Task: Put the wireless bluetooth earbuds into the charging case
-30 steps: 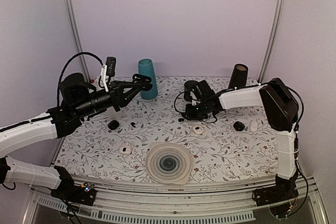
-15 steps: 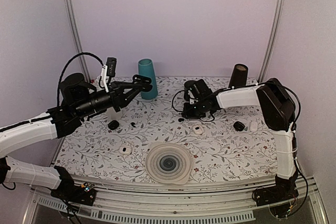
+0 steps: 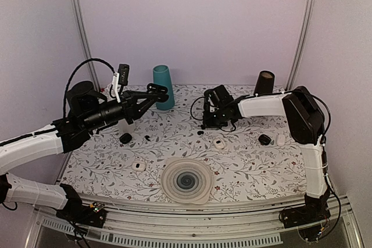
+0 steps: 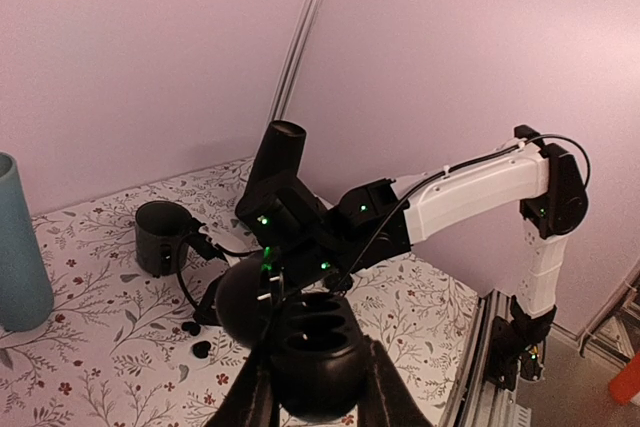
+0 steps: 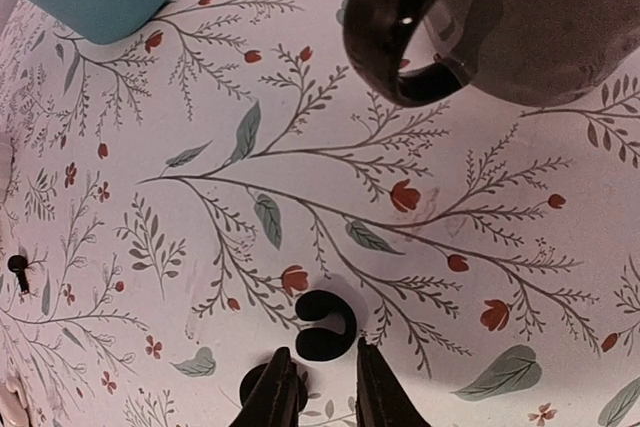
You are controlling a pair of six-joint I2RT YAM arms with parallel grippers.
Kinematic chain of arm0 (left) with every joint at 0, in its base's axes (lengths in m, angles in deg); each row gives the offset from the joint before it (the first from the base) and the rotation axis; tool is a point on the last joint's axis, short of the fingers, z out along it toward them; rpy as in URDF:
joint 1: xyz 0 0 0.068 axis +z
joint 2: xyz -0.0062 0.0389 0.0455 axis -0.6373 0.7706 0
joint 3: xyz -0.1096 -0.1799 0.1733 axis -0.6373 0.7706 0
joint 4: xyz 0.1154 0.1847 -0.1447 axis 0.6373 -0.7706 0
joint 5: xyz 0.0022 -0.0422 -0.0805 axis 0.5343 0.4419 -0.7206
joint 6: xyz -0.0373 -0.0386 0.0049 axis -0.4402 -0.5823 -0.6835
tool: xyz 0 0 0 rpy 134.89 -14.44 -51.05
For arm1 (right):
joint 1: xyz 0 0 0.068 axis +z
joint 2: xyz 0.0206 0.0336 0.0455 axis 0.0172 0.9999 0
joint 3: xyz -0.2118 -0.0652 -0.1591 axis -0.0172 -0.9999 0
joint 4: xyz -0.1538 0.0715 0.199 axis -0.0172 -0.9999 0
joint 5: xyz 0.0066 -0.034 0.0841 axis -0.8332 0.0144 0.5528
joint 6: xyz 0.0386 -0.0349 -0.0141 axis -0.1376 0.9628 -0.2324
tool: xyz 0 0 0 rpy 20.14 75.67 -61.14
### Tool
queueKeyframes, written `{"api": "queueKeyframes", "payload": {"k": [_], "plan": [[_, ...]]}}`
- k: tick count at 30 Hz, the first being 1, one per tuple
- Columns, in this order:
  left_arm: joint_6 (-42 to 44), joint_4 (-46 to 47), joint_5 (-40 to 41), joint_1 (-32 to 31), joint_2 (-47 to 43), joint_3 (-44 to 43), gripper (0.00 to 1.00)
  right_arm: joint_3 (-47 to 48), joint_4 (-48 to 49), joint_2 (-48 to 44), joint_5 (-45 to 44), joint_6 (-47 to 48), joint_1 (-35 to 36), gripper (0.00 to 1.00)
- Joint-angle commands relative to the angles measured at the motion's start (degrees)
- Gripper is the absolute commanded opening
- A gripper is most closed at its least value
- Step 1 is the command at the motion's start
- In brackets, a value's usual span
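Note:
My left gripper [image 3: 158, 92] is raised above the table's left side and shut on the open black charging case [image 4: 310, 352]; its lid is up and its empty cavities show. In the left wrist view the gripper [image 4: 316, 379] clamps the case's sides. Two tiny black earbuds [image 3: 200, 132] lie on the flowered table. In the right wrist view one curled bud [image 5: 322, 325] lies just ahead of my open right gripper [image 5: 322, 359], and the other bud [image 5: 258, 387] is partly hidden behind the left finger [image 5: 278, 392]. The right gripper [image 3: 204, 125] is low over them. Both buds also show in the left wrist view [image 4: 196, 339].
A teal cup [image 3: 163, 87] and a tall black cup [image 3: 263, 83] stand at the back. A dark mug [image 5: 420, 27] is just beyond the buds. Black pebble cases [image 3: 125, 138] [image 3: 264, 139], white cases [image 3: 219, 142] [image 3: 138, 166] and a round ribbed mat [image 3: 186, 180] lie nearer the front.
My right wrist has shifted a little back and to the left over the earbuds. The left arm has kept still with the case.

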Motion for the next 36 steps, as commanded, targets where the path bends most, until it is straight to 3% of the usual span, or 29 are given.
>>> {"api": "queueKeyframes", "payload": {"k": [1,9,11,36], "plan": [[0.23,0.5,-0.5,0.82,-1.14,-0.64,0.0,1.15,-1.36,1.66,-2.11,0.4,-0.66,0.2],[0.2,0.53,-0.59,0.81,-1.18,-0.63,0.0,2.83,-1.93,3.69,-0.96,1.13,-0.7,0.2],[0.21,0.48,-0.54,0.82,-1.26,-0.47,0.0,3.26,-2.09,4.06,-0.79,1.27,-0.64,0.16],[0.29,0.66,-0.71,0.81,-0.83,-0.41,0.0,6.65,-2.49,6.88,3.4,2.73,-0.31,0.17]]}}
